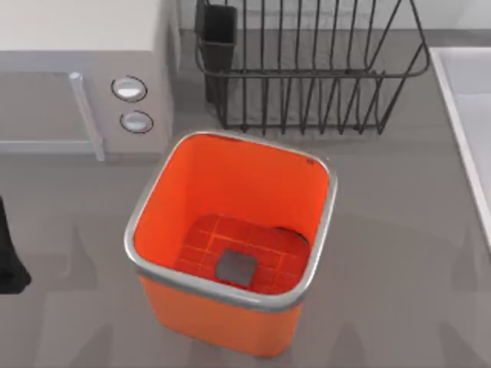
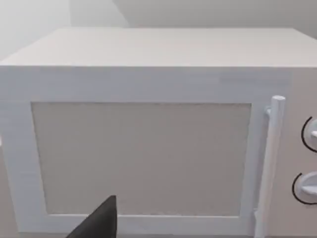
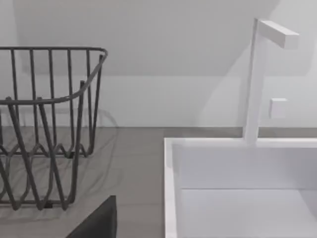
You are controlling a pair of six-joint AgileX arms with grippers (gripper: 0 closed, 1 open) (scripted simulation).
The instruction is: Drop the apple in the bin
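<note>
Two arms to log, neither over the work. My left arm (image 1: 8, 264) is a dark shape at the left edge of the desk (image 1: 399, 268), and its wrist view has a dark wedge of the left gripper (image 2: 96, 225) low in front of the white microwave (image 2: 148, 148), door shut, handle and two knobs alongside. My right gripper (image 3: 96, 223) appears as a like wedge, facing the black wire rack (image 3: 49, 124) and the white sink (image 3: 237, 173) with its faucet (image 3: 255, 79). For both grippers I cannot tell whether they are spread, pressed together or pinching anything. The bin (image 1: 222, 184) stands upright at mid-desk, orange, metal-rimmed, mouth open to the top camera, with the rack behind it and the microwave to its rear left. Its gridded floor carries only the flat grey patch (image 1: 235, 267), nothing rounded or crimson. Where the apple lies I cannot tell. Judgement: the drop is not done, and the step in hand is the earliest one, finding and grasping the fruit. The next move calls for locating the apple and choosing the nearer arm. That arm then needs a clean pinch, a carry above the rim and a release over the mouth without knocking the rim.
</note>
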